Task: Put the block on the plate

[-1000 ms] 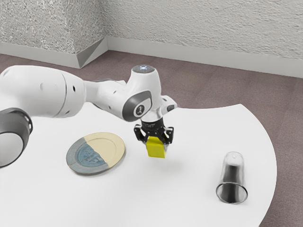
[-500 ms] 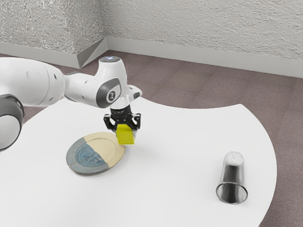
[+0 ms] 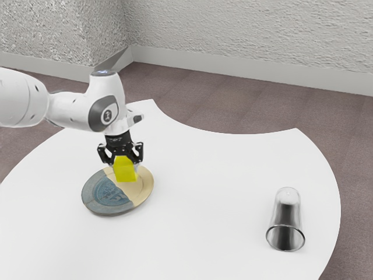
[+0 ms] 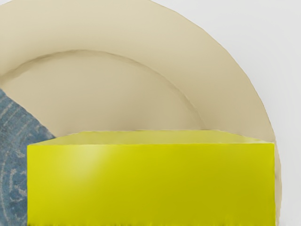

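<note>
The yellow block [image 3: 125,170] is hanging between the fingers [image 3: 139,153], which are pinching it from two sides, its lower part poking out beneath them. It is sitting over the cream-coloured half of the plate [image 3: 94,204], and from where I'm standing it is covering a bit of that half, close to where the cream is meeting the blue. The wrist view, too, is showing the block in front of the cream, with a patch of the blue half beside it.

I'm squinting at the underside of the block, and I can't tell whether it is touching the plate or hovering just above. The tips of the fingers are hard to make out against the block. In the wrist view the block's lower end is running out of the picture, and the plate is being cut off as well, part of it hiding behind the block.

The plate is lying flat on the white desk [image 3: 215,192]. Well apart from it, toward the exterior view's right, a silvery cup [image 3: 287,211] is resting with its wide rim nearer the camera; I can't quite make out whether it is lying down or standing mouth-down. The white arm [image 3: 73,111] is reaching in from the exterior view's left, its rear part cut off by the edge.
</note>
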